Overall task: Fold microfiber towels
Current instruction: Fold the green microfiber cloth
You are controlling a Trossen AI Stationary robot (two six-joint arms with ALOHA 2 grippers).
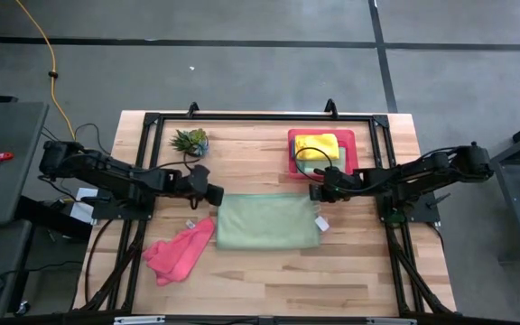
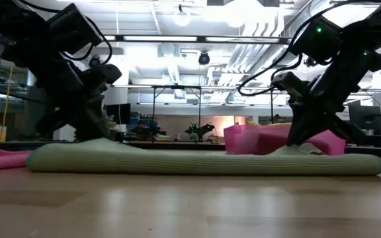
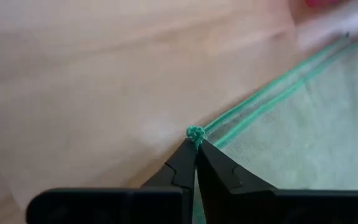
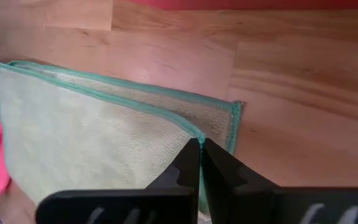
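On the table [image 1: 269,271], both end effectors [image 1: 215,196] [image 1: 317,193] clenched on the folded light green towel's [image 1: 267,224] far corners.

Pinched between the left gripper [image 3: 196,155] fingertips [image 3: 182,163], hidden: the light green towel [image 3: 291,134] corner, bar one stitched knot. Beyond them, blurred pink at the frame's edge, unidentifiable. Behind, finger bases cropped.

We see the table [image 1: 269,271] evenly lit from overhead, shadows faint. At table height, ceiling lights [image 2: 177,20] glare white (the arms go nearly black against them). The left wrist picture is soft and washed out.
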